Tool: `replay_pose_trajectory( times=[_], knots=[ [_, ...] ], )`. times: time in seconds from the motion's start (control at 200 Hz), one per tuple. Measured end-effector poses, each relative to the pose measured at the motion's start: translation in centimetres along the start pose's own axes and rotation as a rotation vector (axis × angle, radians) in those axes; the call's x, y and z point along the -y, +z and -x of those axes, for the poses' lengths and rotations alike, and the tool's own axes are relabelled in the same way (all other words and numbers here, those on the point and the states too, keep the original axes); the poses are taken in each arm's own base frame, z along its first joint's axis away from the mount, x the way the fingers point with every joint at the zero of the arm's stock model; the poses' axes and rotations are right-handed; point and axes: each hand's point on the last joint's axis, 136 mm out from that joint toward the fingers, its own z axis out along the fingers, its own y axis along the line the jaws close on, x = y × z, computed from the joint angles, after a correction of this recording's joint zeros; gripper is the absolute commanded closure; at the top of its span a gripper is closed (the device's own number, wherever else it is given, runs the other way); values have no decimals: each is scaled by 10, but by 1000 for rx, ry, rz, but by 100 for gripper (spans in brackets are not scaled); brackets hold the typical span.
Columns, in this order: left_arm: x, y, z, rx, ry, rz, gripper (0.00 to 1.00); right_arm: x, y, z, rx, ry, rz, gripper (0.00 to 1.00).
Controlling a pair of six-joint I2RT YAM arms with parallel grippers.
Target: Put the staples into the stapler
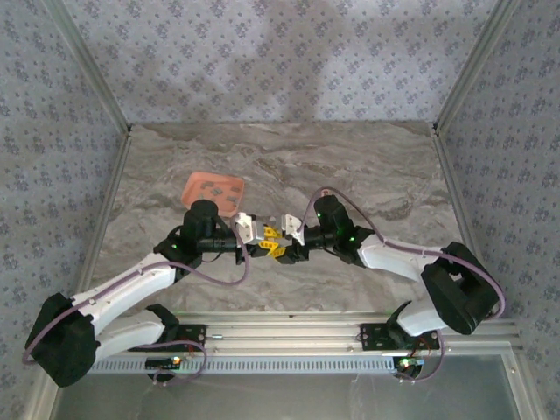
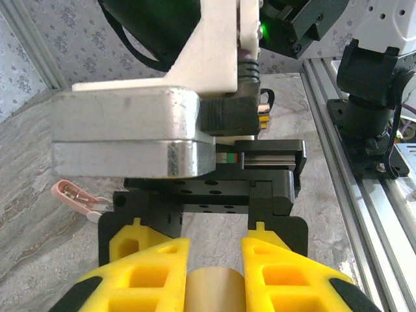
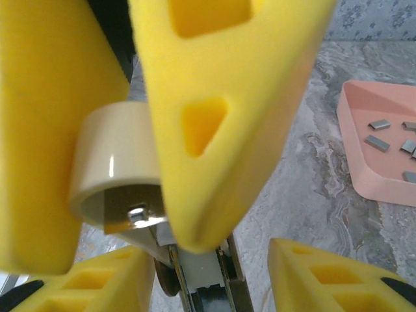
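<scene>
The stapler [image 3: 201,281] sits at mid-table where the two arms meet, above the grey marble table [image 1: 367,175]. In the right wrist view its metallic inner channel runs down between pale walls, and above it a cream rounded end [image 3: 110,162] shows a small bright rivet inside. In the left wrist view that same cream part [image 2: 211,289] fills the gap between the left gripper's [image 2: 208,250] yellow fingers [image 2: 149,273], which are closed on the stapler. Further left, a slim pale pink object [image 2: 70,192] with a metal strip lies on the table past the black gripper body.

The right gripper [image 3: 117,247] comes in from the opposite side. Its yellow fingers [image 3: 221,97] stand partly apart on either side of the metallic channel, below the cream end. They do not clamp it yet.

From above, the left gripper [image 1: 262,238] and right gripper [image 1: 282,245] point at each other, tips almost touching.

The staples [image 3: 379,123], several small dark grey bars, lie loose in the salmon-orange tray [image 3: 370,175]. It rests on the table just beyond the left arm's wrist [image 1: 213,191], near the stapler but apart from it
</scene>
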Motion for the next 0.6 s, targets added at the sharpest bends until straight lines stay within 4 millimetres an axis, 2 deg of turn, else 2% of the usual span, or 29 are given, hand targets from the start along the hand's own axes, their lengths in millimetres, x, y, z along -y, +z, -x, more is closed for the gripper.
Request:
replay_pose_trajectory(
  times=[0.135,0.38,0.45,0.55,0.6],
  knots=[
    [0,0,0,0,0,0,94,-1,1,1,5,2,11,57],
    [-1,0,0,1,0,4,91,-3,1,6,22,-7,27,81],
    [-2,0,0,-1,-2,8,90,-3,1,6,23,-10,30,83],
    [-3,-1,0,-1,-1,16,80,-2,0,6,25,-8,31,83],
    [-3,-1,1,-1,1,21,67,-2,-1,7,27,-9,31,83]
  ],
)
